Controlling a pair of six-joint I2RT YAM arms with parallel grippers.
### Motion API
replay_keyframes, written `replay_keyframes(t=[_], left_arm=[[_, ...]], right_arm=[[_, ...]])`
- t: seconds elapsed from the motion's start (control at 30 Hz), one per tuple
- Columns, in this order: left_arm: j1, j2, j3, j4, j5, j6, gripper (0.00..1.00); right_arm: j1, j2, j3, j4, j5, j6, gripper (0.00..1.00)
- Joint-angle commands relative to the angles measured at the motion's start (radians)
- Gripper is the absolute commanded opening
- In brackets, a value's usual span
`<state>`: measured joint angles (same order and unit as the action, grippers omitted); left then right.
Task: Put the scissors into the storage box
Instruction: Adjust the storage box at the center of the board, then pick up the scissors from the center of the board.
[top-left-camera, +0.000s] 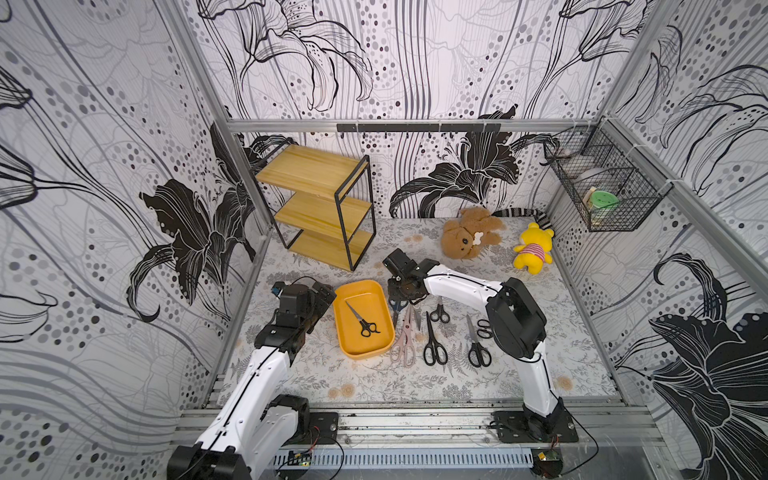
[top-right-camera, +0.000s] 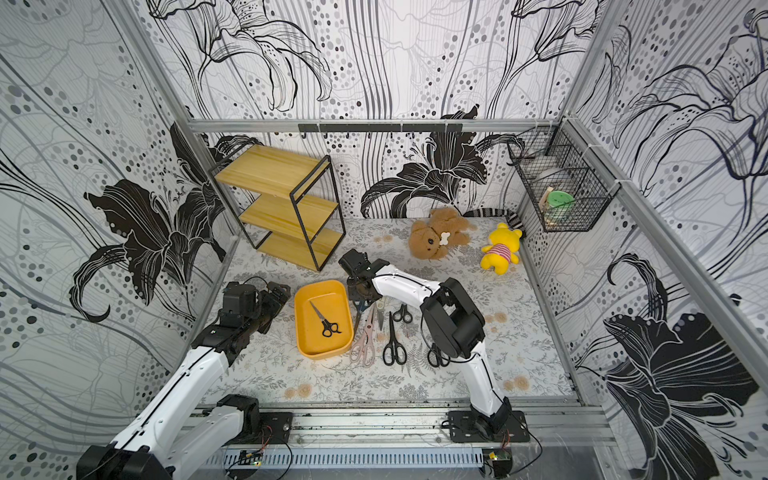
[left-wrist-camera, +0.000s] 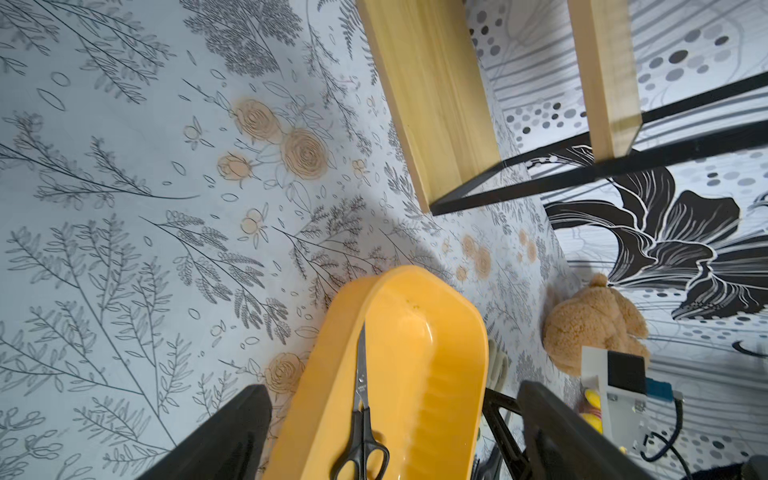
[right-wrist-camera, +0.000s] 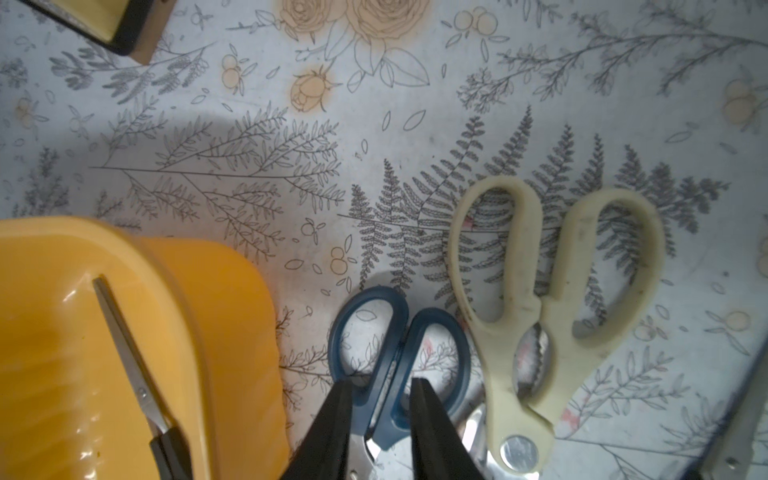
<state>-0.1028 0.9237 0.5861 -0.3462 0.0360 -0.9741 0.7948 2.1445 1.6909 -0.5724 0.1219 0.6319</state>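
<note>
Fingers of my right gripper (right-wrist-camera: 380, 382) straddle the dark-blue scissors (right-wrist-camera: 402, 328) by the handle neck, lower ctr of the right wrist view; can't tell if I'm pinching or just around it. Cream shears (right-wrist-camera: 536, 307) lie just right of them. My left gripper (left-wrist-camera: 392, 386) is spread wide, empty, beside the storage box (top-left-camera: 357, 293), which holds 1 black pair (left-wrist-camera: 360, 386). Print on its blade: too small to read.

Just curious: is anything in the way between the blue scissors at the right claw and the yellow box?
Nothing visible: only bare tabletop separates the blue scissors from the yellow box. The cream shears lie on the other side.
</note>
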Motion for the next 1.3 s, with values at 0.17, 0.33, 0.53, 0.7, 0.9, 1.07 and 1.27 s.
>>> replay_keyframes(t=[0.17, 0.33, 0.53, 0.7, 0.9, 1.07, 1.27], left_arm=[[0.038, 0.029, -0.012, 0.064, 0.022, 0.061, 0.98], [0.071, 0.022, -0.031, 0.062, 0.028, 0.091, 0.97], [0.104, 0.023, -0.055, 0.077, 0.059, 0.101, 0.98], [0.115, 0.028, -0.054, 0.082, 0.066, 0.113, 0.98], [0.124, 0.030, -0.048, 0.078, 0.075, 0.123, 0.98], [0.130, 0.029, -0.038, 0.073, 0.079, 0.124, 0.98], [0.132, 0.027, -0.032, 0.069, 0.080, 0.117, 0.98]], right_arm=[[-0.003, 0.038, 0.033, -0.064, 0.029, 0.085, 0.29], [-0.003, 0.060, 0.036, -0.052, 0.010, 0.102, 0.29], [-0.004, 0.103, 0.076, -0.066, 0.005, 0.107, 0.29], [-0.003, 0.136, 0.105, -0.080, 0.008, 0.109, 0.29], [-0.003, 0.180, 0.146, -0.103, 0.024, 0.088, 0.29], [-0.003, 0.220, 0.171, -0.134, 0.051, 0.063, 0.29], [-0.003, 0.246, 0.165, -0.136, 0.070, 0.042, 0.28]])
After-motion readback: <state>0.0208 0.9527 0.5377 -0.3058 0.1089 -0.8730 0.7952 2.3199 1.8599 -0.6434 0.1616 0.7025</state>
